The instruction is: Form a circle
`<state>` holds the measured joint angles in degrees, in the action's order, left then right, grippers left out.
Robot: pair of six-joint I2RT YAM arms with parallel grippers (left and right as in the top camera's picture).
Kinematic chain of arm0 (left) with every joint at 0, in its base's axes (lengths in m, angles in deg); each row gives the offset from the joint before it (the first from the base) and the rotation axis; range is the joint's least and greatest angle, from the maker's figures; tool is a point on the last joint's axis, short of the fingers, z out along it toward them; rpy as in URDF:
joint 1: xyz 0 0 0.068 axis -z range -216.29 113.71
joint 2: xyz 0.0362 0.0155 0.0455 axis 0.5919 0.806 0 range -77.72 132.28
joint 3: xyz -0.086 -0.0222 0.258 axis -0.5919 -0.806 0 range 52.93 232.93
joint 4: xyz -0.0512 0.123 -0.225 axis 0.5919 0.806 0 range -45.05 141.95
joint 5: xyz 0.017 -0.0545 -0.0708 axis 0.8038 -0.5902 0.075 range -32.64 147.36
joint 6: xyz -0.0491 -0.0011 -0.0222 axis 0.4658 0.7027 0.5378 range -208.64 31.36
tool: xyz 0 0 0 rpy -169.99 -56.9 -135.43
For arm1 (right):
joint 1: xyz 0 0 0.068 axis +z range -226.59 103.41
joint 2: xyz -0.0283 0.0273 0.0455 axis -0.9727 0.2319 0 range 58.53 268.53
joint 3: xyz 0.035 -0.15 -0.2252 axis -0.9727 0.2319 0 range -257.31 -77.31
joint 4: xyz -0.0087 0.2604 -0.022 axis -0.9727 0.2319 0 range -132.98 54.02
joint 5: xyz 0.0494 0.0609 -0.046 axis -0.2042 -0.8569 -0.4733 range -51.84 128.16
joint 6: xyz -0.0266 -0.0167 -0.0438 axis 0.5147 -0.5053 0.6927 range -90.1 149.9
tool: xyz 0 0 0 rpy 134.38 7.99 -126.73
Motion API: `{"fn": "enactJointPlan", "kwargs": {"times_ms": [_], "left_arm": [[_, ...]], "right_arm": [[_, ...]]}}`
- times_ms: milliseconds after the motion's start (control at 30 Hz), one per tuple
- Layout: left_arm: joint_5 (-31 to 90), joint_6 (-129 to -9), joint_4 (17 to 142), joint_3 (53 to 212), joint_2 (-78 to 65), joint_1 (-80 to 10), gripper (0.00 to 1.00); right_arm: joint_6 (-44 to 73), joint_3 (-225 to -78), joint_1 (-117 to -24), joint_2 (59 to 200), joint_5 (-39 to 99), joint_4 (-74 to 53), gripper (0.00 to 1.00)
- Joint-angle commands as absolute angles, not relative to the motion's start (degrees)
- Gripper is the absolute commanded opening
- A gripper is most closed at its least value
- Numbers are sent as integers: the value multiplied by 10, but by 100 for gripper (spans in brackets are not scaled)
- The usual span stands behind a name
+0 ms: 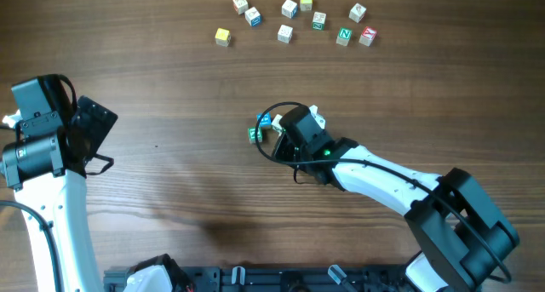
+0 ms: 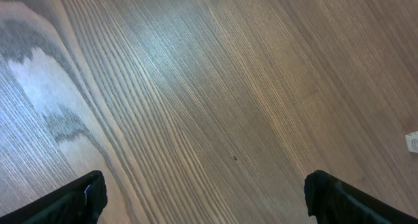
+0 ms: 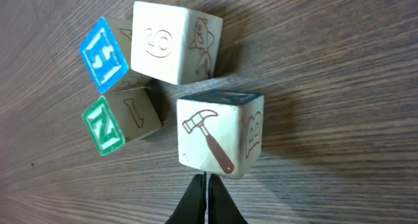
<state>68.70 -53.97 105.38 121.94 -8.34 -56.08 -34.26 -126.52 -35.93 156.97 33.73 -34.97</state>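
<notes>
The circle is a tight cluster of small letter cubes [image 1: 264, 127] at mid-table. In the right wrist view it shows a blue-faced cube [image 3: 103, 54], a cream cube marked 9 or 6, a green N cube [image 3: 104, 125] and a cream hammer cube [image 3: 212, 136]. My right gripper [image 3: 206, 185] is shut with nothing in it. Its tips sit right at the near edge of the hammer cube, which stands slightly apart from the others. The right wrist [image 1: 300, 132] hides part of the cluster from above. At the far left, my left gripper [image 2: 206, 191] [image 1: 95, 126] hangs open over bare wood.
Several loose cubes [image 1: 289, 24] lie scattered along the far edge of the table. A white part of the gripper peeks out beside the right wrist. A cube corner [image 2: 412, 141] shows at the right edge of the left wrist view.
</notes>
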Motion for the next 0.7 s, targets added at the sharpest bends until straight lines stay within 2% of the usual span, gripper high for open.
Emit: {"fn": "enactJointPlan", "kwargs": {"times_ms": [0,500,667], "left_arm": [[694,-532,1052,1223,-82,-565,100],[694,-532,1052,1223,-82,-565,100],[694,-532,1052,1223,-82,-565,100]], "right_arm": [[-331,-1264,-360,1580,352,-355,5],[-331,-1264,-360,1580,355,-355,5],[-331,-1264,-359,1580,318,-355,5]]}}
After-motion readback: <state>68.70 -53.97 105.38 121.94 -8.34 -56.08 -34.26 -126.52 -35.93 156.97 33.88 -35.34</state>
